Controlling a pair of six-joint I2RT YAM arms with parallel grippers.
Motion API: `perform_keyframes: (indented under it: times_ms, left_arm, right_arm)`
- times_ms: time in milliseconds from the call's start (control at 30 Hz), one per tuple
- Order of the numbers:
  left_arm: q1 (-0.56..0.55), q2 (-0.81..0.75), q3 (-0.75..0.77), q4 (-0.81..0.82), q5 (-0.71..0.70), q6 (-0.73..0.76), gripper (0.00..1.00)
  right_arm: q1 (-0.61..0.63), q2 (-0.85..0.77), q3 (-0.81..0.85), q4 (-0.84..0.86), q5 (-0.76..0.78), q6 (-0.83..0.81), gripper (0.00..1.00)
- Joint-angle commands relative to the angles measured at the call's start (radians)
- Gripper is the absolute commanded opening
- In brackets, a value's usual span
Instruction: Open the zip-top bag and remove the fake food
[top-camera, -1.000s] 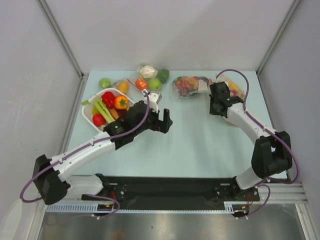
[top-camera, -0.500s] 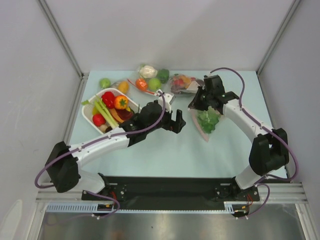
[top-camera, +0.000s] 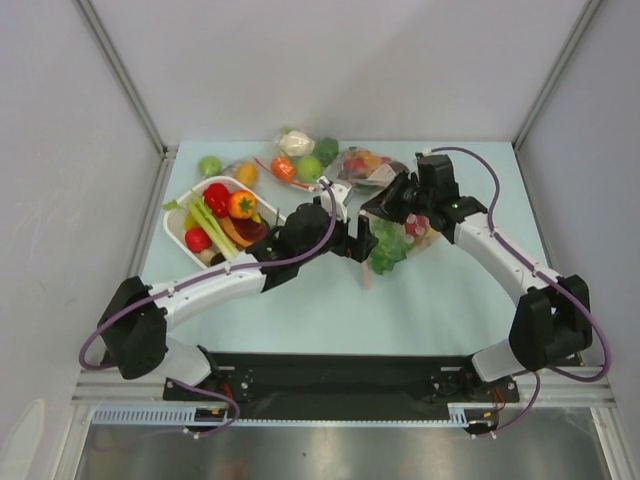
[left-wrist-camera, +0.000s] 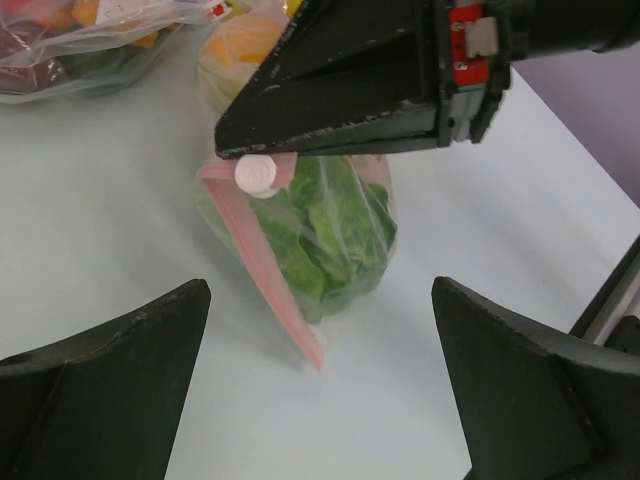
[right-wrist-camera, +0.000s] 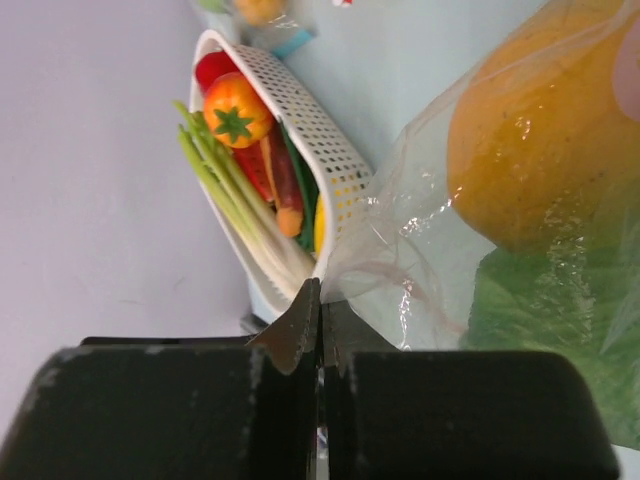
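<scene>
My right gripper (top-camera: 386, 204) is shut on the top edge of the clear zip-top bag (top-camera: 392, 240) and holds it lifted over the table's middle. In the right wrist view the shut gripper (right-wrist-camera: 321, 300) pinches the crinkly plastic; an orange-yellow fruit (right-wrist-camera: 530, 140) and the green lettuce (right-wrist-camera: 565, 330) show inside. My left gripper (top-camera: 357, 243) is open and empty, just left of the hanging bag. In the left wrist view the left gripper (left-wrist-camera: 320, 290) stands wide around the bag's lower end, apart from it; the lettuce (left-wrist-camera: 330, 225) and the pinkish zip strip (left-wrist-camera: 268, 275) hang below the right gripper (left-wrist-camera: 262, 160).
A white basket (top-camera: 176, 216) with red peppers, a tomato and a leek stands at the left. At the back lie a clear bag with dark purple items (top-camera: 366, 166), a bag with cauliflower and green fruit (top-camera: 300, 152), a green apple (top-camera: 209, 165) and an orange fruit (top-camera: 246, 173).
My right gripper took the zip-top bag from the back right and carried it left, lifted, to the middle. My left arm reached right until its open jaws came beside the bag.
</scene>
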Motion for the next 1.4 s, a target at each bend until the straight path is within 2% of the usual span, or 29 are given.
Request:
perform_keyframes:
  times_ms: [0, 200, 433, 533, 567, 733, 833, 900, 933, 1100, 1133, 1167, 1233, 1267, 1333, 1367]
  left_arm:
    - [-0.006, 0.004, -0.009, 0.036, -0.067, -0.004, 1.00]
    - [-0.006, 0.006, -0.034, 0.008, -0.150, -0.007, 1.00]
    - [-0.006, 0.021, -0.063, 0.060, -0.109, -0.013, 0.99]
    - [-0.006, 0.015, -0.080, 0.117, -0.080, -0.013, 0.84]
    - [-0.006, 0.015, -0.087, 0.128, -0.056, -0.013, 0.76]
    - [-0.006, 0.021, -0.106, 0.194, 0.035, -0.002, 0.47]
    - [-0.006, 0.015, -0.111, 0.212, 0.100, 0.011, 0.21]
    - [-0.006, 0.007, -0.111, 0.217, 0.138, 0.033, 0.10]
    - [-0.005, 0.007, -0.109, 0.217, 0.149, 0.039, 0.00]
    - [-0.003, 0.004, -0.081, 0.185, 0.222, 0.087, 0.00]
    - [-0.003, -0.003, -0.068, 0.176, 0.236, 0.096, 0.00]
    - [-0.003, -0.008, -0.060, 0.150, 0.242, 0.119, 0.00]
    - [-0.001, -0.032, -0.045, 0.127, 0.265, 0.155, 0.00]
    - [-0.001, -0.042, -0.042, 0.116, 0.277, 0.166, 0.00]
    - [0.002, -0.057, -0.023, 0.076, 0.319, 0.206, 0.00]
    - [0.003, -0.057, -0.013, 0.056, 0.331, 0.220, 0.00]
  right_arm:
    - [0.006, -0.055, -0.031, 0.140, -0.091, 0.131, 0.00]
    - [0.006, -0.099, -0.036, 0.133, -0.106, 0.158, 0.00]
    - [0.006, -0.145, -0.084, 0.180, -0.126, 0.234, 0.00]
    - [0.006, -0.161, -0.097, 0.169, -0.128, 0.234, 0.00]
    - [0.008, -0.164, -0.102, 0.169, -0.128, 0.234, 0.00]
    - [0.003, -0.188, -0.136, 0.168, -0.123, 0.234, 0.00]
    - [-0.004, -0.197, -0.146, 0.163, -0.123, 0.218, 0.00]
    - [-0.026, -0.201, -0.150, 0.154, -0.131, 0.209, 0.00]
    - [-0.036, -0.208, -0.153, 0.152, -0.134, 0.198, 0.00]
    - [-0.101, -0.216, -0.162, 0.151, -0.183, 0.169, 0.02]
    - [-0.109, -0.217, -0.162, 0.151, -0.194, 0.162, 0.04]
    - [-0.116, -0.217, -0.165, 0.151, -0.211, 0.139, 0.12]
    - [-0.141, -0.225, -0.163, 0.143, -0.225, 0.106, 0.22]
    - [-0.150, -0.236, -0.163, 0.139, -0.229, 0.085, 0.33]
    - [-0.182, -0.248, -0.165, 0.128, -0.240, 0.018, 0.45]
    - [-0.196, -0.253, -0.165, 0.129, -0.264, -0.001, 0.56]
